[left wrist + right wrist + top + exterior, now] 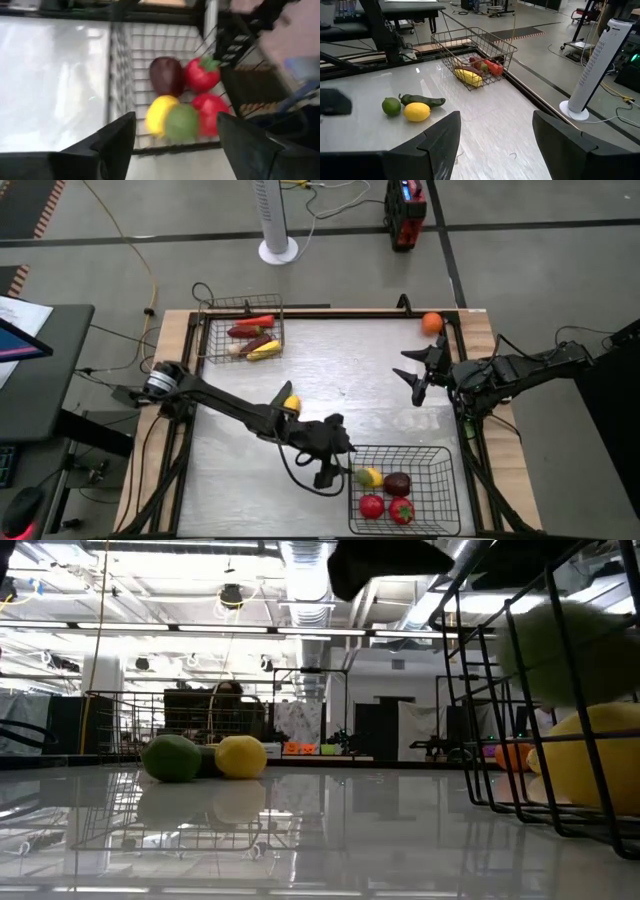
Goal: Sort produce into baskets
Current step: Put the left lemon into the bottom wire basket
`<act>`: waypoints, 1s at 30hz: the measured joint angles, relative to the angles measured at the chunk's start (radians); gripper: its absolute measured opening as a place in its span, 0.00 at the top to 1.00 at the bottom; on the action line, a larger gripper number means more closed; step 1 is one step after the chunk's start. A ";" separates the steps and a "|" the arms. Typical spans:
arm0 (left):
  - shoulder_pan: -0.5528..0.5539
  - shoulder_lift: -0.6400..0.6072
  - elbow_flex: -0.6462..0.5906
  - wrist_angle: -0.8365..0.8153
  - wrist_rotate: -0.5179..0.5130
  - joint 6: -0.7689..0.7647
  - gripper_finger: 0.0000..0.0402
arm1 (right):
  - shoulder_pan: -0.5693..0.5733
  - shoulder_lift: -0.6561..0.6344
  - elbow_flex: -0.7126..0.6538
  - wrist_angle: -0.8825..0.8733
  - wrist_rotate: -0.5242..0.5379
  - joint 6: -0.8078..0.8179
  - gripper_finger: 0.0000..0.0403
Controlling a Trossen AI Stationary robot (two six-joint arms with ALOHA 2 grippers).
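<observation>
My left gripper (333,476) is open and empty at the left wall of the black basket (400,448), at the near right. In the left wrist view my left gripper (175,145) looks down on the basket's pieces: a yellow one (160,114), a green one (182,122), a maroon one (166,75) and two red ones (202,74). In the low view the green piece (570,650) shows blurred above the yellow one (590,765). My right gripper (418,376) is open and empty at the far right, near an orange (432,323).
The grey basket (243,300) at the far left holds long red, maroon and yellow pieces (255,338). A lime (391,106), a dark green pepper (422,100) and a lemon (416,112) lie mid-table, by my left arm (240,408).
</observation>
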 joint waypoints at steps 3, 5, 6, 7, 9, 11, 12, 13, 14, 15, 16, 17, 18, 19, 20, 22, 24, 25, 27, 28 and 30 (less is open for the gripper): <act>0.001 -0.016 0.076 -0.187 -0.059 0.052 0.32 | 0.000 0.000 0.000 0.000 0.000 0.000 0.31; 0.000 -0.023 0.110 -0.345 -0.136 0.085 0.31 | 0.003 0.000 0.000 0.000 -0.002 0.000 0.31; 0.000 -0.023 0.111 -0.417 -0.188 0.088 0.31 | 0.003 0.000 0.000 0.000 -0.003 0.000 0.31; -0.001 -0.026 0.102 -0.494 -0.241 0.083 0.31 | 0.003 0.000 0.000 -0.001 -0.003 0.001 0.31; 0.004 -0.026 0.064 -0.596 -0.330 0.045 0.31 | 0.003 0.000 0.000 -0.006 -0.003 0.001 0.31; 0.014 -0.035 0.012 -0.624 -0.382 -0.001 0.31 | 0.003 0.000 0.000 -0.007 -0.003 0.001 0.31; 0.022 -0.040 -0.019 -0.638 -0.389 -0.021 0.31 | 0.003 0.000 0.000 -0.007 -0.003 0.001 0.31; 0.030 -0.041 -0.046 -0.632 -0.391 -0.042 0.31 | 0.003 0.000 0.000 -0.007 -0.003 0.001 0.31; 0.040 -0.041 -0.071 -0.625 -0.391 -0.061 0.31 | 0.003 0.000 0.000 -0.007 -0.003 0.001 0.31; 0.049 -0.040 -0.097 -0.620 -0.391 -0.074 0.31 | 0.003 0.000 0.000 -0.006 -0.003 0.001 0.31; 0.060 -0.040 -0.119 -0.621 -0.392 -0.088 0.31 | 0.003 0.000 0.000 -0.005 -0.003 0.002 0.31; 0.071 -0.040 -0.139 -0.612 -0.394 -0.098 0.31 | 0.003 0.000 0.000 -0.005 -0.003 0.004 0.31; 0.083 -0.040 -0.158 -0.593 -0.394 -0.106 0.31 | 0.002 0.000 0.000 -0.005 -0.003 0.007 0.31; 0.094 -0.041 -0.174 -0.587 -0.396 -0.112 0.31 | 0.002 0.000 0.000 -0.005 -0.003 0.008 0.31; 0.105 -0.044 -0.189 -0.593 -0.398 -0.117 0.31 | 0.002 0.000 0.000 -0.005 -0.003 0.008 0.31; 0.126 -0.054 -0.206 -0.590 -0.400 -0.131 0.31 | 0.001 0.000 0.000 -0.006 -0.003 0.008 0.31; 0.142 -0.085 -0.226 -0.577 -0.406 -0.151 0.31 | 0.001 0.000 0.000 -0.008 -0.003 0.008 0.31; 0.148 -0.105 -0.237 -0.568 -0.407 -0.161 0.31 | 0.001 0.001 0.000 -0.009 -0.003 0.008 0.31; 0.156 -0.143 -0.260 -0.534 -0.428 -0.183 0.31 | 0.001 0.007 0.000 -0.012 -0.003 0.008 0.31; 0.158 -0.164 -0.275 -0.523 -0.438 -0.197 0.31 | 0.001 0.010 0.000 -0.012 -0.004 0.008 0.31; 0.166 -0.200 -0.303 -0.502 -0.439 -0.226 0.31 | 0.001 0.017 0.000 -0.012 -0.004 0.008 0.31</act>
